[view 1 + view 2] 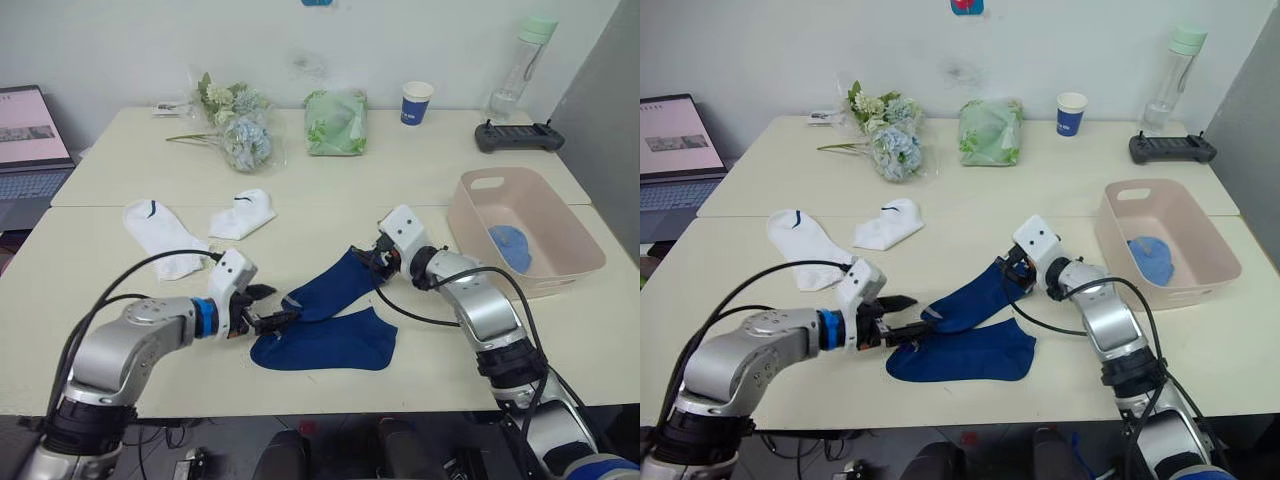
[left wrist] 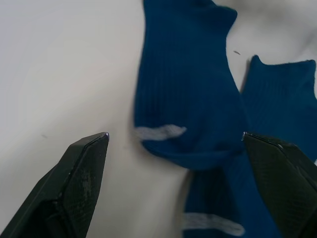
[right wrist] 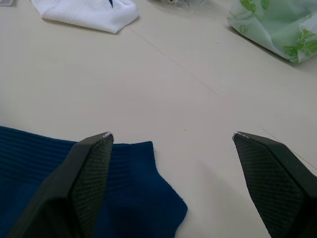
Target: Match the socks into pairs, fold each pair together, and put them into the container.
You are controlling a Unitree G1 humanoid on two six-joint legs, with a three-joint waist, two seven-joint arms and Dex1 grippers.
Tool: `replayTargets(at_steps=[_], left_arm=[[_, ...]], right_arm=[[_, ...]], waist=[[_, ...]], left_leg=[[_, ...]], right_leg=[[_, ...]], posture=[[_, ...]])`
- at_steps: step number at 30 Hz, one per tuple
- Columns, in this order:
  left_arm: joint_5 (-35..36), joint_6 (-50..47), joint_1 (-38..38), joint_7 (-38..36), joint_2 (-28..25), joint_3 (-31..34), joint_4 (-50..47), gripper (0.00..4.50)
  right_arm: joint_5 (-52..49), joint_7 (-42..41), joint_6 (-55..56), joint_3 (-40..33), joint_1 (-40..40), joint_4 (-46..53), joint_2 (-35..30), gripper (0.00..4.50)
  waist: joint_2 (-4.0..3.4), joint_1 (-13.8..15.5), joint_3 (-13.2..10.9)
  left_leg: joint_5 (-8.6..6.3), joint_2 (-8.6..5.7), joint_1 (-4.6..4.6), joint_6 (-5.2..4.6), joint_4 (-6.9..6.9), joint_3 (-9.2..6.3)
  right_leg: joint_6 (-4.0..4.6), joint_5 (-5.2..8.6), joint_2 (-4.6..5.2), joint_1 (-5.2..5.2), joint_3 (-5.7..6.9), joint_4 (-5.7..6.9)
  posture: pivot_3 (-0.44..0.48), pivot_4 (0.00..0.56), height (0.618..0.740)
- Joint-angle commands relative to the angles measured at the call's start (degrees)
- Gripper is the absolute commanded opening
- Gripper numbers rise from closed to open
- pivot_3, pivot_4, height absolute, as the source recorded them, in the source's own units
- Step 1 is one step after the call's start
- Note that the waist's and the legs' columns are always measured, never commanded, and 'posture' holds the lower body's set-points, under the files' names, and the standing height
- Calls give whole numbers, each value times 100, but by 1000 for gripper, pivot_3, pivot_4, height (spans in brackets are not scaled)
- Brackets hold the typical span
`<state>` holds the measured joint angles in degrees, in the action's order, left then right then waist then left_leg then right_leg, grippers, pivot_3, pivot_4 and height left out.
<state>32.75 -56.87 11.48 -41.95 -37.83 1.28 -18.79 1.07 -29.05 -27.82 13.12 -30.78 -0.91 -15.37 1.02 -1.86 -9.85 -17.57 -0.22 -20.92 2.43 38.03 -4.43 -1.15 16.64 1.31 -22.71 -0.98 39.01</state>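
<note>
The table [image 1: 420, 190] carried everything, and the pink container [image 1: 560, 262] served as the landmark. Inside it lay a bundled light blue pair [image 1: 509, 245]. To its left the two navy socks [image 1: 330, 342] lay overlapping, one angled across the other. Farther left of the container sat the two white socks [image 1: 160, 236], apart. The right gripper [image 3: 171, 141] stood open over one navy cuff; the left gripper [image 2: 176, 141] spread open at the navy toes.

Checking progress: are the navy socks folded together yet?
No. Both navy socks lie spread flat on the table, overlapping only partly.
</note>
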Motion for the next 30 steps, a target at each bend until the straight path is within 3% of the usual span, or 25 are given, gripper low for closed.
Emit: replayTargets(at_steps=[1, 3, 14, 18, 27, 30], left_arm=[[118, -430, 127, 438, 279, 21, -104, 4500], [165, -641, 192, 596, 467, 6, -30, 4500], [85, -965, 269, 1136, 998, -246, 99, 1187], [51, -839, 273, 1266, 1061, -180, 62, 4], [-169, -375, 333, 1329, 893, 3, 126, 0], [-172, -259, 407, 1300, 856, 79, 201, 0]], right_arm=[[48, 189, 228, -78, -82, -221, 98, 4132], [105, 278, 303, -73, -134, -440, 134, 4132], [7, 348, 50, -156, 18, -872, 254, 4157], [-198, 367, -270, -300, 108, -900, 396, 3213], [-436, 422, -687, -482, 322, -377, 466, 143], [-498, 444, -790, -494, 367, -97, 430, 20]], waist=[[0, 2, 0], [-1, 14, 1], [-1, 22, 6], [0, 22, 8], [1, 22, 10], [1, 19, 10]], left_leg=[[0, 0, 2, 0, 2, 0], [0, -3, 11, 0, 3, -1], [3, -10, 13, 6, 5, -1], [12, -9, 14, 21, 4, -2], [12, -9, 25, 21, 4, -7], [12, -8, 23, 21, 3, -8]], right_leg=[[0, 0, 0, 3, 1, 2], [1, -1, 1, 14, 2, 3], [1, -2, 8, 22, 1, -6], [0, -2, 8, 23, 2, -5], [0, -2, 8, 38, 6, -6], [0, -2, 7, 36, 7, -6]], posture=[[0, 150, 740], [0, 150, 740], [0, 150, 740], [0, 150, 740], [0, 150, 740], [0, 150, 740]])
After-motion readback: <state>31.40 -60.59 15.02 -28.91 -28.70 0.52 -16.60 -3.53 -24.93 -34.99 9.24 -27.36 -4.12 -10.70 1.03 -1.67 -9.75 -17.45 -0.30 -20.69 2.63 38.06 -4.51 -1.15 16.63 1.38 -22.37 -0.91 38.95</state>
